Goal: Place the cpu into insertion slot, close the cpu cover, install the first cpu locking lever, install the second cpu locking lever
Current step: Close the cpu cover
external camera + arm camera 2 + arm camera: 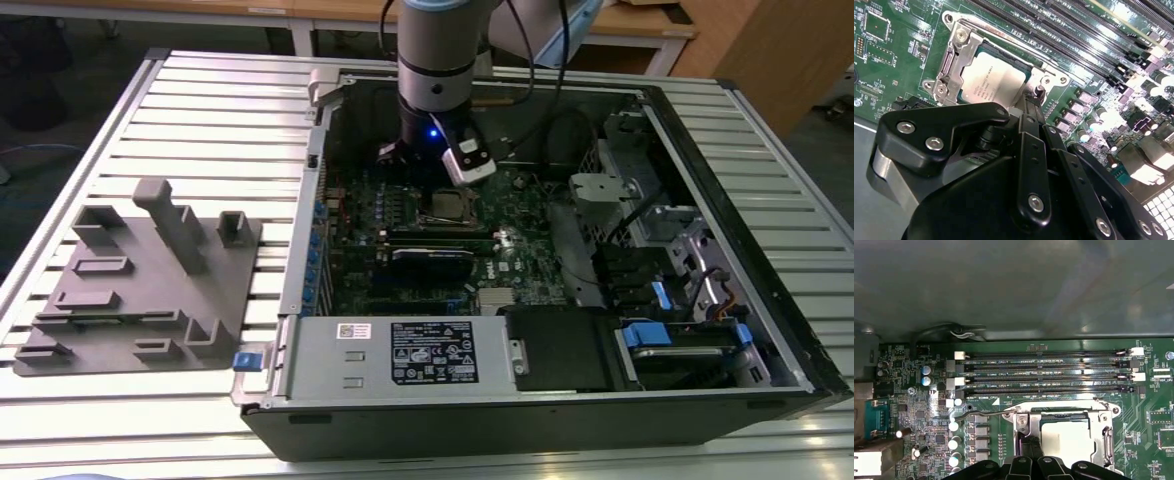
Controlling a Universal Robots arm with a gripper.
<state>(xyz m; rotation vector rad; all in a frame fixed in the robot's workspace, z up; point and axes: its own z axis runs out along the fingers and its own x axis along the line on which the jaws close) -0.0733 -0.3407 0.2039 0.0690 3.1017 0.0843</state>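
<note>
While the slatted table (200,100) and the open computer case (534,425) on it take up most of the exterior view, everything we care about is at the insertion slot (447,205) on the green motherboard (914,405). The cpu cover (954,62) lies flat over the slot. The cpu (991,80) sits in the slot, its grey top showing through the cover's window. A thin wire locking lever (984,413) runs along the slot's edge on the side facing the memory slots (1044,375); we can't tell if it's hooked down. The gripper (1029,107) is right at the slot's rim, beside the cpu, fingers pinched together with nothing we can make out between them.

Handling-wise, we reckon the cpu is light, stiff and easy to damage, so edges only if it ever gets lifted. The cover looks like thin, stiff sheet metal. The lever is probably springy and slick, so its bent free end is where we'd grab or push.
</note>
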